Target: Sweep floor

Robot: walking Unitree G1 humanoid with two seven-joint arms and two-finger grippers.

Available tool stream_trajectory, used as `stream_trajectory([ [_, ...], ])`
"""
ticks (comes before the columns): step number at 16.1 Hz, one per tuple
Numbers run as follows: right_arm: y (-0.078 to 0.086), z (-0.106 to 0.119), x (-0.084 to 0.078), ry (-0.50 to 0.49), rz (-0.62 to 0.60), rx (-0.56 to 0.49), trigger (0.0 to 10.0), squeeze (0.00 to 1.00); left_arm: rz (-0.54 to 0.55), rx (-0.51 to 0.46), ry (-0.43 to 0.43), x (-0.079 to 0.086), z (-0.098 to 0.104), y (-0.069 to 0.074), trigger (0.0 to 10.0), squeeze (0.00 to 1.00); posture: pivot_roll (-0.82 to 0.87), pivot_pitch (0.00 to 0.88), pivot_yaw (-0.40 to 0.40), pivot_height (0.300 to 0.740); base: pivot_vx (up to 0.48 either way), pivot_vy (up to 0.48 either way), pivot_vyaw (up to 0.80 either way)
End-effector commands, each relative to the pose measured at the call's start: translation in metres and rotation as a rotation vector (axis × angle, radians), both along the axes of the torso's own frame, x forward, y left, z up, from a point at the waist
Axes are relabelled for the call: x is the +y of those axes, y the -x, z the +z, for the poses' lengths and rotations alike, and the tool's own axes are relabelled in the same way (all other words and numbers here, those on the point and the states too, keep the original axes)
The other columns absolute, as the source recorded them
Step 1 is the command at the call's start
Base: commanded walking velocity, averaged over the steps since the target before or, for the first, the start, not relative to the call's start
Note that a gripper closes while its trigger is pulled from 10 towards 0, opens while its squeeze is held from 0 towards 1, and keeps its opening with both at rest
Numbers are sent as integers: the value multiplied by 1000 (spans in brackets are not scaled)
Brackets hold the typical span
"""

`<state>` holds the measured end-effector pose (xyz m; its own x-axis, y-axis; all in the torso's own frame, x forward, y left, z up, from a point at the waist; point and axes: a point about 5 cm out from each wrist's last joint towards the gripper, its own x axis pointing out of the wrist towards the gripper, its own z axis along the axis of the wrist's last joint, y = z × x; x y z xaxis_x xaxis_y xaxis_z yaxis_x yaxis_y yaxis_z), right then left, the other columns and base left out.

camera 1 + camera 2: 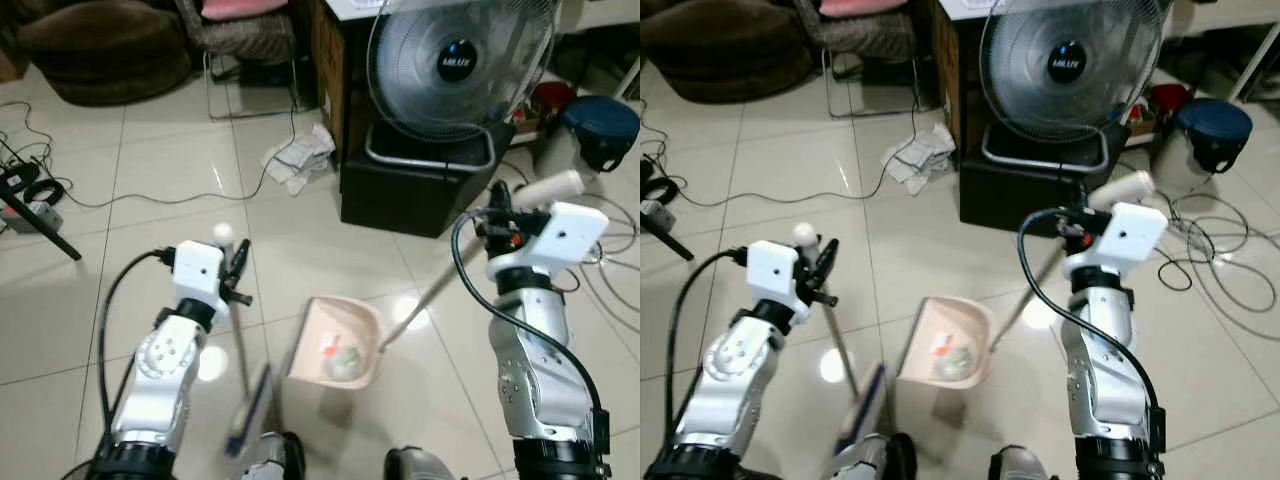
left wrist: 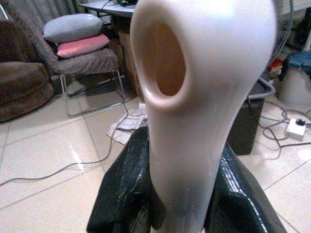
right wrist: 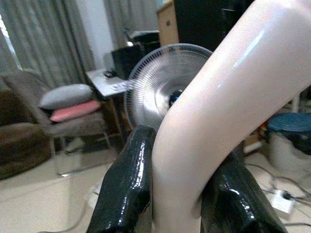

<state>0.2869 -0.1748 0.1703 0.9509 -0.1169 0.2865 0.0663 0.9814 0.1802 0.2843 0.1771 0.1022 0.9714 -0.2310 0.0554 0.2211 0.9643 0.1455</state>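
The left gripper clamps the broom handle, the right gripper the dustpan handle. The pink dustpan holding debris hangs between both arms above open tile floor, fan and cables bordering beyond.

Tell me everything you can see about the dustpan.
The dustpan is pale pink, plastic-looking, with raised walls and an open mouth. It hangs above the tiled floor between the arms. A crumpled scrap of trash lies inside. Its long thin handle slants up to a cream grip clamped by the right gripper.
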Motion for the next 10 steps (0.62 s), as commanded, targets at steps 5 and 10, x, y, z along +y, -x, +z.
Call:
stream_trajectory([
  [5, 1, 18, 13, -67, 84, -13, 10000, 0, 1, -11, -10, -1, 7, 3, 10000, 0, -64, 72, 84, 740, 0, -425, 0],
  [10, 0, 24, 19, -81, 119, 1, 10000, 0, 41, 20, 24, 3, 5, 6, 10000, 0, -58, 67, 82, 740, 0, -154, 0],
])
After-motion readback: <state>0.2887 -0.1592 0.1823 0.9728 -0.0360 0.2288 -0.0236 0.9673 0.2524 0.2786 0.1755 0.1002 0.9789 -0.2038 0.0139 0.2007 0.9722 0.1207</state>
